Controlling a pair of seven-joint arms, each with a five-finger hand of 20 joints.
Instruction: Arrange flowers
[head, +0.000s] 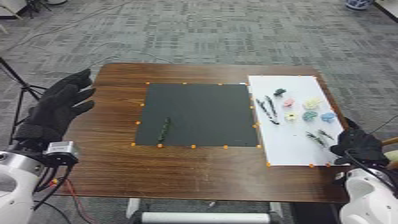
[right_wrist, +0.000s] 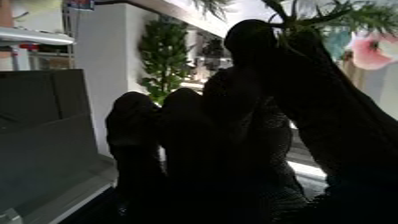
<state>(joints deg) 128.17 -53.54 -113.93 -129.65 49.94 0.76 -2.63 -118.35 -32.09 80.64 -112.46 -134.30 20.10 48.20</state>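
In the head view, a green stem (head: 164, 131) is laid on the left part of the dark, smooth mat (head: 202, 105); its long axis is directed away from the robot, the far end tipped slightly right. On the white sheet (head: 302, 150), two thin dark stems (head: 270, 107) are set lengthwise, far ends leaned left. Beside them are placed rounded, ruffled blooms: pink (head: 288, 102), cream (head: 311, 104), yellow (head: 290, 116) and two blue (head: 309, 116). Feathery sprigs (head: 315, 137) are slanted, far ends to the left, near the right hand (head: 357, 145), held at the sheet's right edge. The left hand (head: 55, 110) is held over the table's left side, fingers straight and spread.

In the right wrist view, the right hand's fingers are curled closed; needle-like green leaves (right_wrist: 333, 19) are seen by the thumb, contact uncertain, near a soft-petalled pink flower (right_wrist: 366, 52).
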